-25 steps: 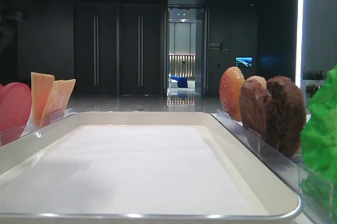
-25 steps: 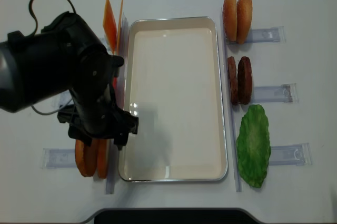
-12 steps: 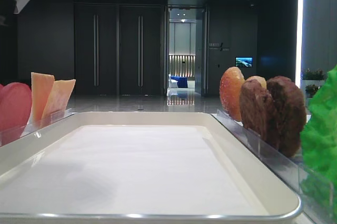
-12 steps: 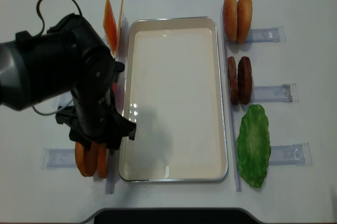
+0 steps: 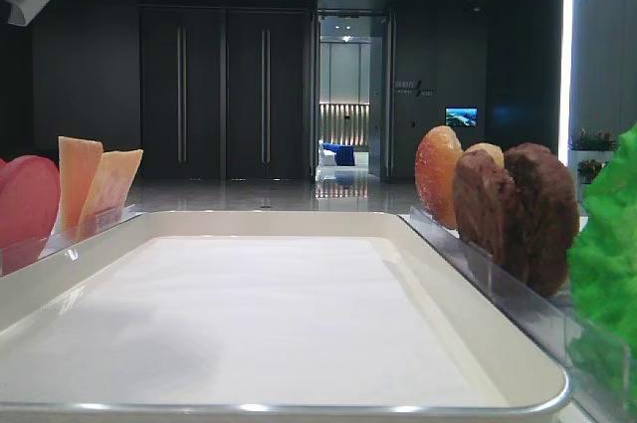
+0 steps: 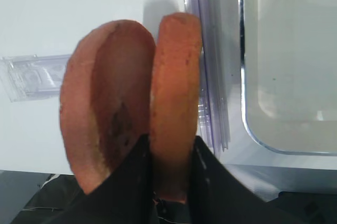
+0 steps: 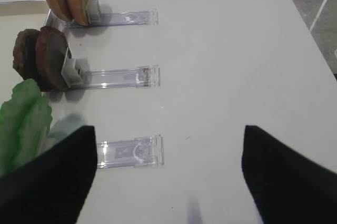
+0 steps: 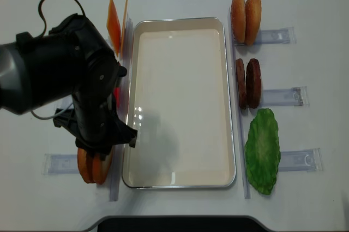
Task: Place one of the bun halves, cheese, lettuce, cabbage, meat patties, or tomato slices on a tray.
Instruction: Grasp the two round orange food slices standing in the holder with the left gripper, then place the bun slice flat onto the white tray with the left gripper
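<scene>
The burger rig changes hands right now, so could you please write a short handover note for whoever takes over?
Left gripper: shut on the bun half nearer the tray, in its holder left of the tray's near end; the second bun half stands beside it.
Right gripper: open, holding nothing, over the table right of the lettuce.
Tray: nothing on it yet.
Cheese is left of the tray; another bun pair and the meat patties are to its right.
Done: bun half gripped.
Left: lift it and set it on the tray.
</scene>
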You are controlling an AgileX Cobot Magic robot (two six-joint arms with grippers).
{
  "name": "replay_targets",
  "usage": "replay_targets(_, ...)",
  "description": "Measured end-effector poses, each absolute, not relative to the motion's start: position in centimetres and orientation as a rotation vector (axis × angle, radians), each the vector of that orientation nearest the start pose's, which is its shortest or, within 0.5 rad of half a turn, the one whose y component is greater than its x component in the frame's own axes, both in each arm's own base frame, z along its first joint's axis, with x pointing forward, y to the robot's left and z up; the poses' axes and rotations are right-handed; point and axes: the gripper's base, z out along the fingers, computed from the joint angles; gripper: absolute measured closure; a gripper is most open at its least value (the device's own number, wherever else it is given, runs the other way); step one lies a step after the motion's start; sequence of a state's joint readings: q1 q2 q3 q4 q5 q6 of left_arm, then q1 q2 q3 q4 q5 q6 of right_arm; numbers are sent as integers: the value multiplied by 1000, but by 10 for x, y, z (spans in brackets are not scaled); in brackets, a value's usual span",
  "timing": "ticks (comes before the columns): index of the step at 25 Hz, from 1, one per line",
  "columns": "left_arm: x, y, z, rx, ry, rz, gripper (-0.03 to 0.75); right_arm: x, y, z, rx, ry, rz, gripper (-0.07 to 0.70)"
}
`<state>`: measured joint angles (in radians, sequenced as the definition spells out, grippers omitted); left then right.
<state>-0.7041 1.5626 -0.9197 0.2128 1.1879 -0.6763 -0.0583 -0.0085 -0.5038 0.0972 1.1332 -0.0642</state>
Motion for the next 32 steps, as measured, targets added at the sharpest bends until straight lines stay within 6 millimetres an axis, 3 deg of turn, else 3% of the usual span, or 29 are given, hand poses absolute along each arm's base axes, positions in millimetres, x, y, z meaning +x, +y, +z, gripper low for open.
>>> replay_targets(12, 200, -147, 208, 206, 3113, 391, 580, -10, 9, 273, -16, 2101, 44, 92)
replay_targets(32, 181, -140, 245, 171, 3070, 157, 585, -10, 9, 273, -16, 2101, 44, 92)
